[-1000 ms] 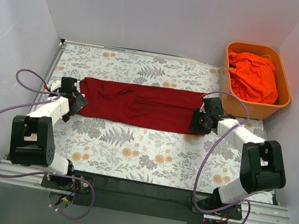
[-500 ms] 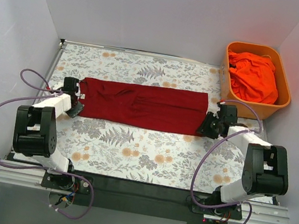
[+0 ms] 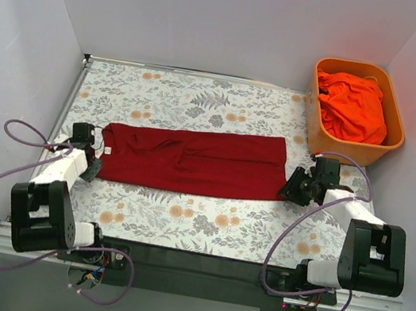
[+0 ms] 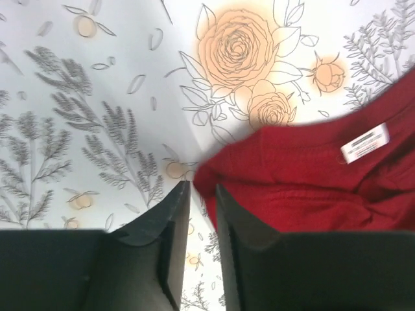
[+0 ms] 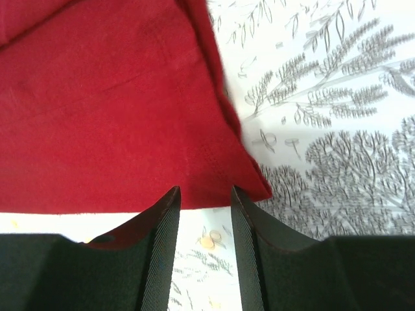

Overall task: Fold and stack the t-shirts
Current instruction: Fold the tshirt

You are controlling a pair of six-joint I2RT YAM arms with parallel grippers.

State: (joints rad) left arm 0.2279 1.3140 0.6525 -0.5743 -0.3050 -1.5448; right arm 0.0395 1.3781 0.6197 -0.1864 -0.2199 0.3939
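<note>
Since a second ago the crimson t-shirt (image 3: 191, 157) has slid toward 7 o'clock on the bench (image 3: 180, 219), and both arms have drawn back. The left pincer (image 4: 200, 188), narrowed to a slit, meets its 9 o'clock end; I cannot tell whether it nips cloth. The right pincer (image 5: 206, 189), spread, holds nothing at its 4 o'clock corner.

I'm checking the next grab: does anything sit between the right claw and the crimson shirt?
Nothing visible. The crimson shirt has its hem right at the open right claw; only floral table shows between.
</note>
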